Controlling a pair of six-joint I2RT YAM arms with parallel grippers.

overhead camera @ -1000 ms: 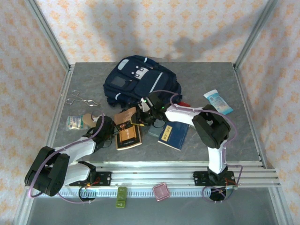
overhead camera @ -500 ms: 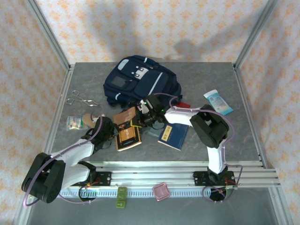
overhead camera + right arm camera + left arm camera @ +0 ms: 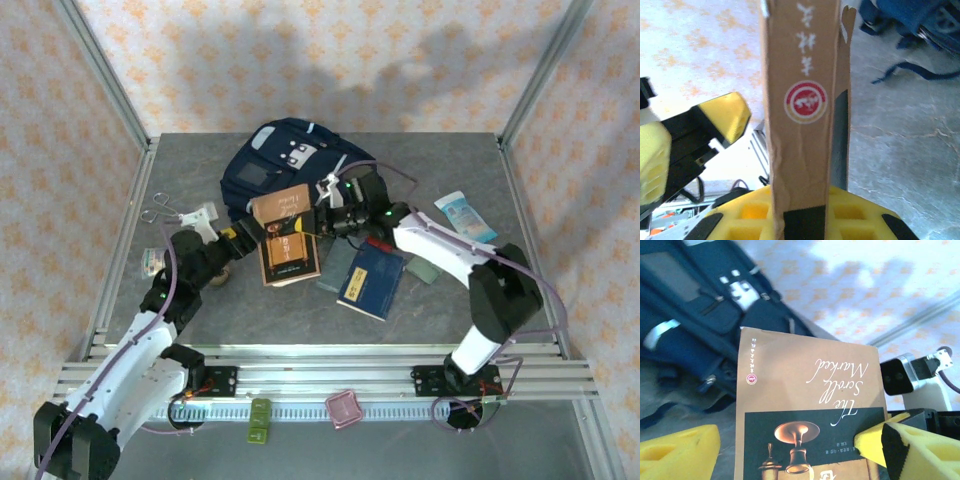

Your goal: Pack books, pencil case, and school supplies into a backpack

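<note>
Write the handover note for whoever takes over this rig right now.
Grippers: the right gripper is shut on the brown book, holding it up in front of the backpack. The left gripper is open beside that book.
On the table: navy book, pencil case next to it, grey-green piece, and red piece partly under the right arm.
Done: nothing packed yet.
Left: everything goes into the backpack, probably the brown book first.
</note>
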